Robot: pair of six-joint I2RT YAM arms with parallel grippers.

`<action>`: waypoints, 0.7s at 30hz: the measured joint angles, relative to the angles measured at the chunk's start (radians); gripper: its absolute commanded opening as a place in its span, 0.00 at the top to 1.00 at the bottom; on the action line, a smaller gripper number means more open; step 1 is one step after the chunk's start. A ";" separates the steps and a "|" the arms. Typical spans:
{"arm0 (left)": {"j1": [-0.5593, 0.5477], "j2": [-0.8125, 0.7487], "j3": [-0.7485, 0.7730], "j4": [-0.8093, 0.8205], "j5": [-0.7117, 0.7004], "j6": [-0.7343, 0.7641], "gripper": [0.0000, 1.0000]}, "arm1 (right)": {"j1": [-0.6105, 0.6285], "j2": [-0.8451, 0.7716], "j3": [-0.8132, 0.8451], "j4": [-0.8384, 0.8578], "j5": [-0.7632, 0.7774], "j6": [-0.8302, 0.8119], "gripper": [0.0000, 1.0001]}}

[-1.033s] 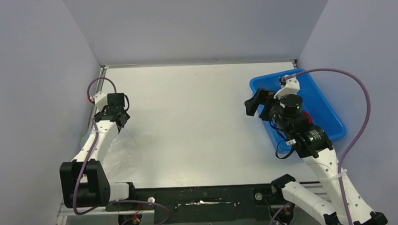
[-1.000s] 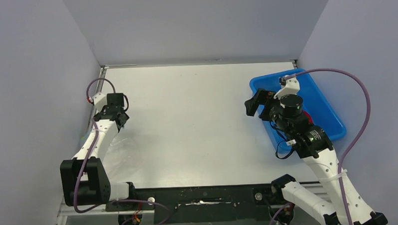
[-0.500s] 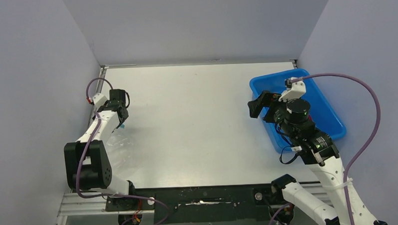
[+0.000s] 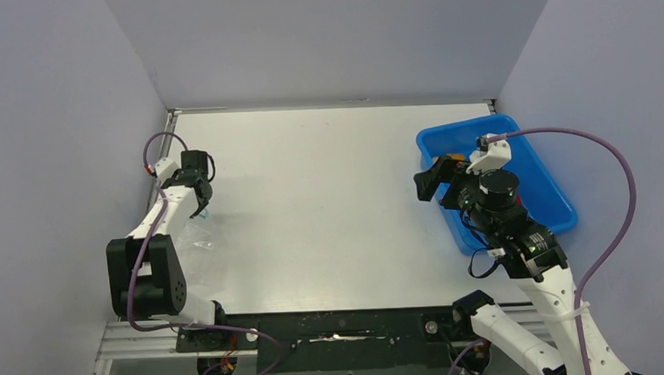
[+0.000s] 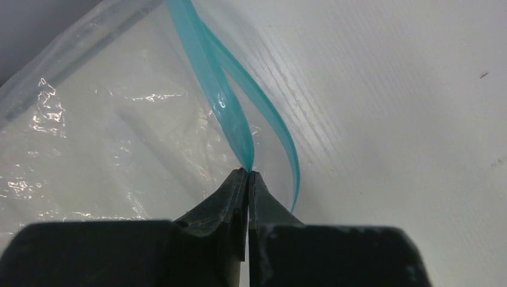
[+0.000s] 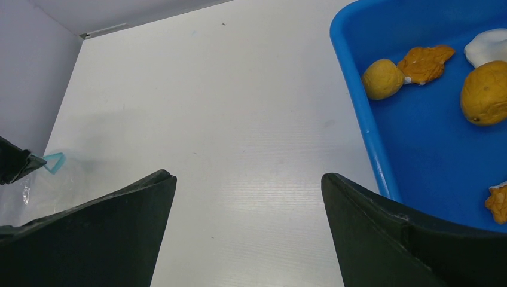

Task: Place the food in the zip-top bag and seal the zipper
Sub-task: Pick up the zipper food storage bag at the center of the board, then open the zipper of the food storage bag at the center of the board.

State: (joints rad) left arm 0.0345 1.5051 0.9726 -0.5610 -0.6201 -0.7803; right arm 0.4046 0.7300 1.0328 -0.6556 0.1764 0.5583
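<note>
The clear zip-top bag (image 5: 113,131) lies flat at the table's left edge, faint from above (image 4: 195,241). Its teal zipper (image 5: 224,98) has parted into two strips. My left gripper (image 5: 248,172) is shut on the left strip, while the other strip curves free to the right. The food lies in the blue tray (image 6: 359,113): two orange round fruits (image 6: 382,79) (image 6: 485,92), a white lump (image 6: 490,46) and orange bits (image 6: 425,61). My right gripper (image 6: 248,177) hangs open and empty above bare table just left of the tray's rim, as also seen from above (image 4: 435,177).
The blue tray (image 4: 554,188) sits at the table's right side near the right wall. Grey walls enclose the table on the left, back and right. The bag (image 6: 42,185) and my left gripper (image 6: 15,166) show at the far left of the right wrist view.
My left gripper has shut on one zipper strip after standing open. The left arm drew in slightly. The right arm shifted a little toward the front by the tray.
</note>
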 measured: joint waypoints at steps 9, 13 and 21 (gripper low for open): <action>0.000 -0.084 -0.017 0.034 0.114 0.045 1.00 | 0.000 0.000 0.000 -0.004 -0.028 0.004 0.02; -0.003 -0.133 -0.035 0.051 0.227 0.090 1.00 | 0.000 0.015 0.000 -0.004 -0.034 0.012 0.02; -0.071 -0.260 -0.046 0.095 0.427 0.167 1.00 | 0.000 0.066 0.000 -0.004 -0.059 0.057 0.00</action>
State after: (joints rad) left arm -0.0364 1.2453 0.9264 -0.4656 -0.1932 -0.6136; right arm 0.4046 0.7959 1.0328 -0.6594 0.1177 0.6151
